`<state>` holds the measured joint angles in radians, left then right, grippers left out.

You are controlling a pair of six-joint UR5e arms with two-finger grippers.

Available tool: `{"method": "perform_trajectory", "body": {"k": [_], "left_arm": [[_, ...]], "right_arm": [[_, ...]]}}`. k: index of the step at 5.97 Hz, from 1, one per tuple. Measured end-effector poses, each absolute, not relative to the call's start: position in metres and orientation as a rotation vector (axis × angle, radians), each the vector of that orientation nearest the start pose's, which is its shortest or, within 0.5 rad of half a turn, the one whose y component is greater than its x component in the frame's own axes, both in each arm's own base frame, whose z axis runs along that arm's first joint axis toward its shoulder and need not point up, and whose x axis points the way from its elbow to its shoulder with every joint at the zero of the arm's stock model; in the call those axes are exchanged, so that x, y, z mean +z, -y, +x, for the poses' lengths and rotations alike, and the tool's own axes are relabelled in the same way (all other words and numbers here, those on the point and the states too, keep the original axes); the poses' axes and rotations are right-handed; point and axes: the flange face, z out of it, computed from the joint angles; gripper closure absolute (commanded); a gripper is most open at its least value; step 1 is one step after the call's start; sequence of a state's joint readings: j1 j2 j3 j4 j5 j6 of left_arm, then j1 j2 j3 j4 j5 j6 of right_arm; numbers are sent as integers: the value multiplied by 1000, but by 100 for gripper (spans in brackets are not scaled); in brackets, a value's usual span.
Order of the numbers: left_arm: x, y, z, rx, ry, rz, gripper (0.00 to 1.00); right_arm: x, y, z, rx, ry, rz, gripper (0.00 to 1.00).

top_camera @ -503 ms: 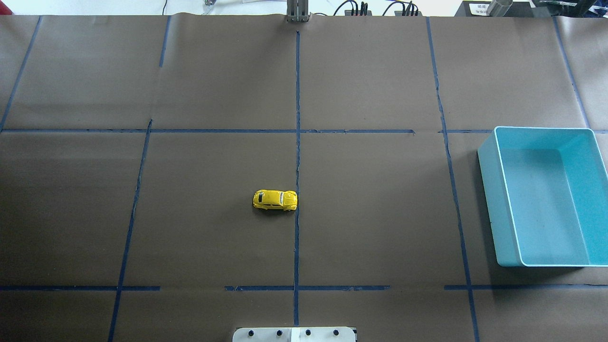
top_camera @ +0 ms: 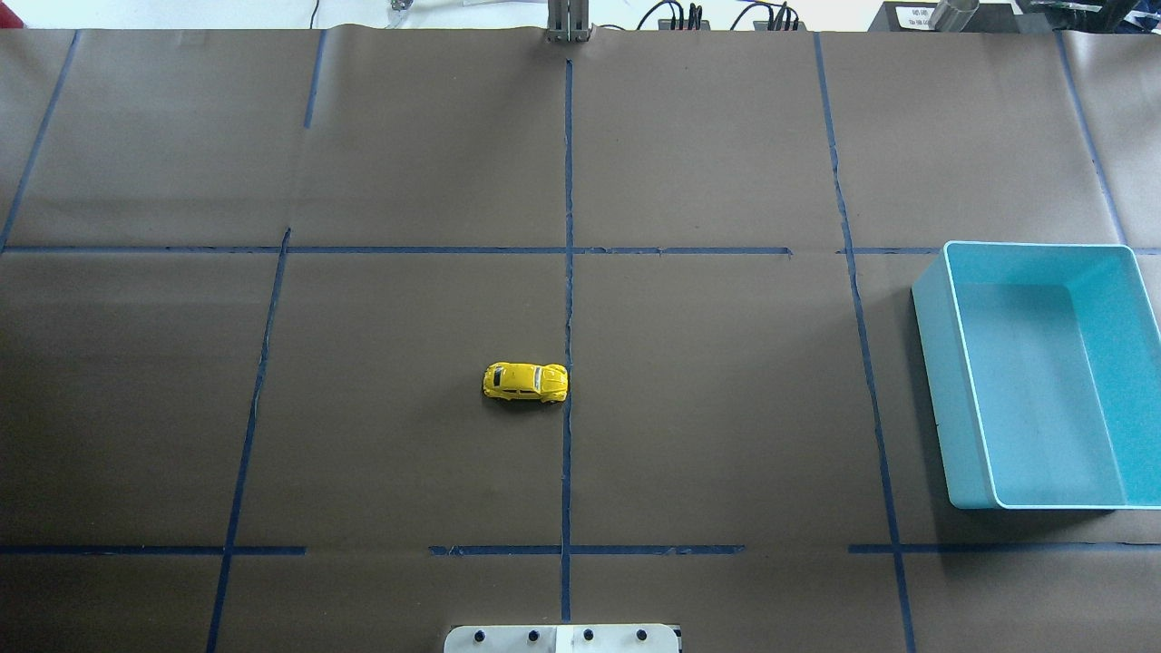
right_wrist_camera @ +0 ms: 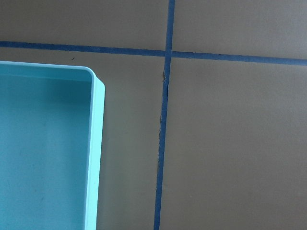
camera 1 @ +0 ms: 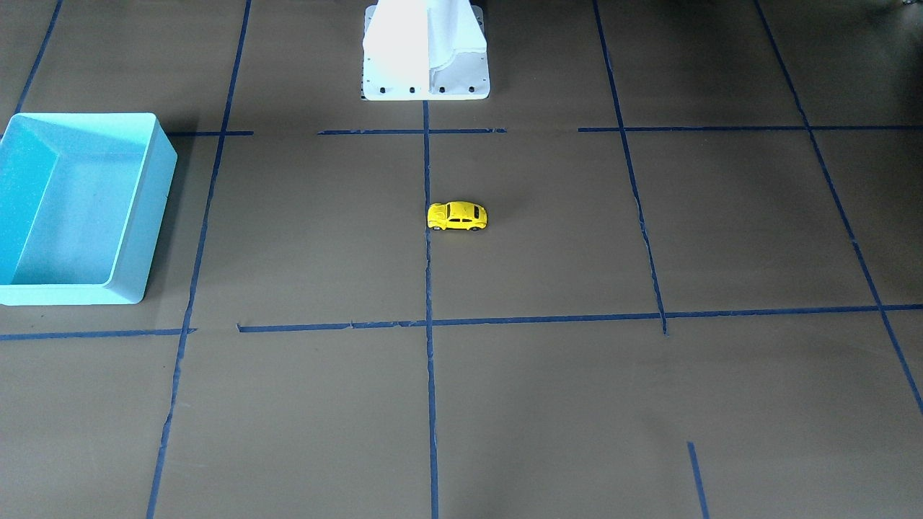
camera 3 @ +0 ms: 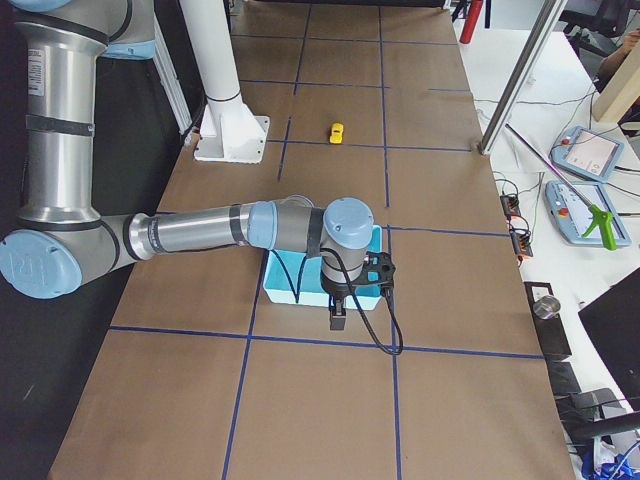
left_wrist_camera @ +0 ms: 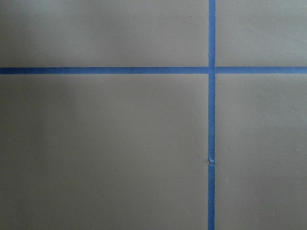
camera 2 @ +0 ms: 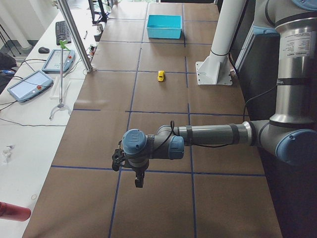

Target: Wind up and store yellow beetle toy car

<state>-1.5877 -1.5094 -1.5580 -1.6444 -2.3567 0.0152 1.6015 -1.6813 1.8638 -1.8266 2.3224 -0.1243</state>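
Left gripper [camera 2: 139, 179] hangs over bare bench [camera 2: 158, 213] far to the robot's left; whether it is open I cannot tell. Mid-bench, the yellow beetle toy car [top_camera: 525, 382] stands on its wheels, untouched. The right gripper [camera 3: 338, 315], equally unreadable, hovers by the light blue bin [top_camera: 951, 381]. A square pinch across the car's flanks, wheels kept down, should suit the winding pull-back.

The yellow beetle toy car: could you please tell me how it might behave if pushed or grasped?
The yellow beetle toy car stands on its wheels on the flat table, so a lengthwise push would probably roll it. Its rounded shell may slip in a pinch. Being tiny, it is likely light and stiff.
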Motion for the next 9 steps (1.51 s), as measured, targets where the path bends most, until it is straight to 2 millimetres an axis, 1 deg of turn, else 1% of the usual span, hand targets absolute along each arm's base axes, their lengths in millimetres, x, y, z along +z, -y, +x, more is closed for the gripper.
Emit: {"method": "perform_trajectory", "body": {"k": [2,3,4,5,6,7,8,9], "left_arm": [[685,464,-70,-1,-793,15,0],[680,468,-64,23,-796,31,0],[673,476,-46,82,-797,73,0],[662,484,-20,160,-800,124,0],[645,496,9,239,-807,169,0],[622,511,40,317,-817,210,0],[588,524,80,409,-830,251,0],[549,534,126,509,-847,291,0]], "right_arm": [[594,431,79,-62,754,-10,0],[594,431,79,-62,754,-10,0],[594,431,79,-62,753,-10,0],[594,431,79,-62,753,-11,0],[594,431,79,-61,753,-13,0],[594,431,79,-61,753,-13,0],[594,431,79,-61,752,-13,0],[596,431,79,-60,752,-16,0]]}}
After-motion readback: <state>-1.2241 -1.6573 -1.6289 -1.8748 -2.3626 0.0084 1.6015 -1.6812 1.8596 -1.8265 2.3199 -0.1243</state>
